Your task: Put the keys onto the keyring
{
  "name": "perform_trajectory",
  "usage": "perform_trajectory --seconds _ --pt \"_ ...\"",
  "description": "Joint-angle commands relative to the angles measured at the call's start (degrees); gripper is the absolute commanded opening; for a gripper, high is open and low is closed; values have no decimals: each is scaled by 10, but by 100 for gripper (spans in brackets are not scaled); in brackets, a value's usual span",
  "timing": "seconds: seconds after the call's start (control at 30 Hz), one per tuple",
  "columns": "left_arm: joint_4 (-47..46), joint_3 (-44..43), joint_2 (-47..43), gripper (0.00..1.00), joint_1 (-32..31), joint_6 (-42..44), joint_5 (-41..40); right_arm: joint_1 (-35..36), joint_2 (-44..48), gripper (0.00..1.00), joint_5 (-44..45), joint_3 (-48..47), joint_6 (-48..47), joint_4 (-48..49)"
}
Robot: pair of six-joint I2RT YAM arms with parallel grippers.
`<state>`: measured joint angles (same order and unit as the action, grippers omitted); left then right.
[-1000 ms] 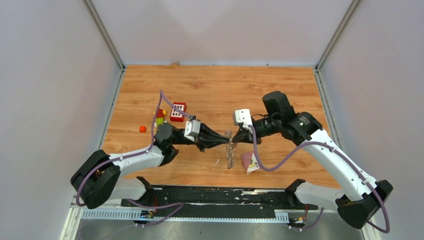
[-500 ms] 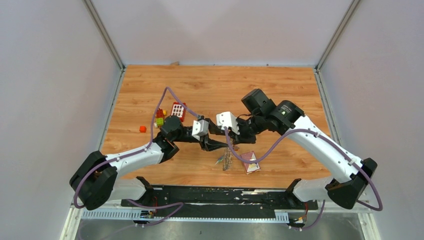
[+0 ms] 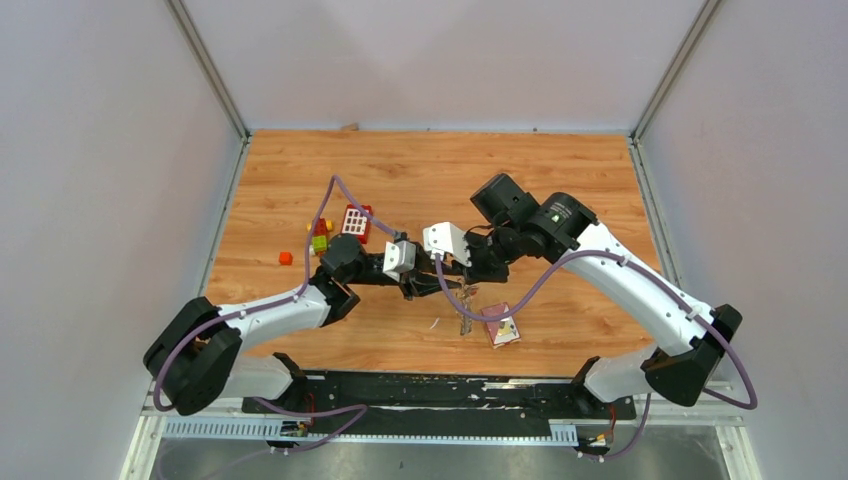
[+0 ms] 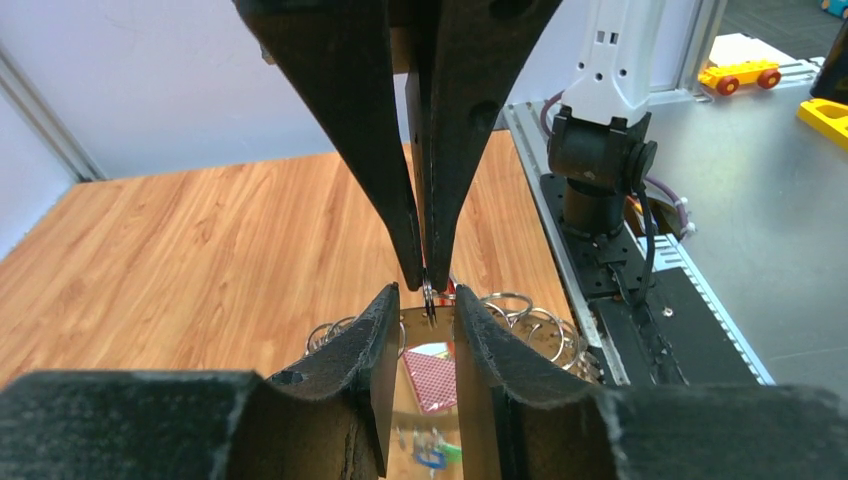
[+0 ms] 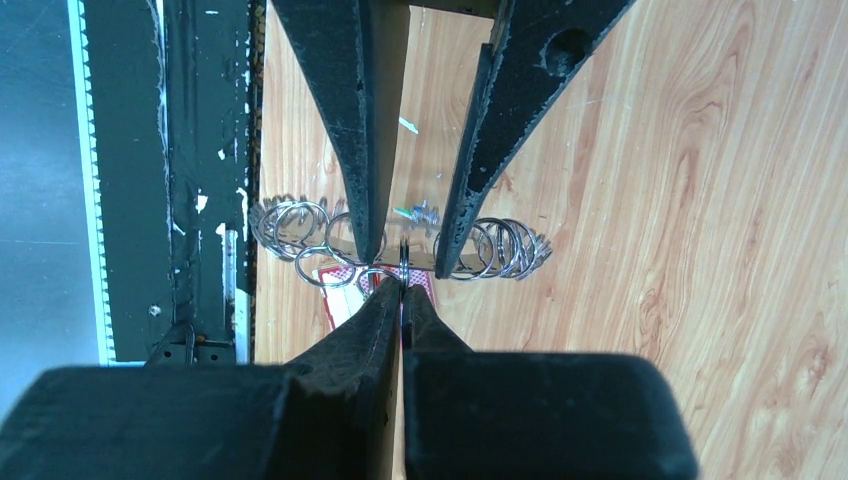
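Observation:
The keyring point(image 3: 465, 315) hangs edge-on between the two arms, a flat grey disc rimmed with many small silvery rings point(image 4: 520, 315). My right gripper point(image 5: 402, 287) is shut on one thin ring at its upper rim. My left gripper point(image 4: 425, 292) faces it tip to tip and is open, one finger on each side of that pinched ring, with a narrow gap. The keys point(image 5: 418, 213), tiny with blue and green tags, hang in the air below the keyring and show blurred between the left fingers point(image 4: 432, 458).
A maroon square card point(image 3: 500, 325) lies on the table under the keyring. At the left stand a red block with white squares point(image 3: 355, 222) and small coloured blocks point(image 3: 320, 240). The black base rail point(image 3: 430, 390) runs along the near edge.
The right arm has turned its gripper, holding the keyring nearly in place. The left gripper, shut a second ago, has opened and now straddles the ring in the right fingers.

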<state>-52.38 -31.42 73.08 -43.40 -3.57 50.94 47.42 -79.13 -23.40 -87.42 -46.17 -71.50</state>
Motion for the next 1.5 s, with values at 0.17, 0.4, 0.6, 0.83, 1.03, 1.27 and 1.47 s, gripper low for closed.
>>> perform_trajectory --seconds 0.17,0.4,0.6,0.83,1.03,1.27,1.47 --pt "-41 4 10 32 -6 -11 0 6 -1 0 8 -35 5 4" --pt "-33 1 11 26 -9 -7 -2 6 -1 0 5 -36 8 7" --pt "-25 -2 12 18 -11 -5 -1 6 1 0 3 -34 10 12" --pt "-20 -4 13 11 -12 -4 -2 6 2 0 -1 -31 12 16" --pt "-25 -2 13 0 -13 -31 -18 6 9 0 -11 -26 14 26" --pt "-183 38 2 0 -4 -121 -43 -17 63 31 -35 39 24 83" --pt "-245 50 3 0 -1 -168 -66 -106 141 52 -178 114 42 147"
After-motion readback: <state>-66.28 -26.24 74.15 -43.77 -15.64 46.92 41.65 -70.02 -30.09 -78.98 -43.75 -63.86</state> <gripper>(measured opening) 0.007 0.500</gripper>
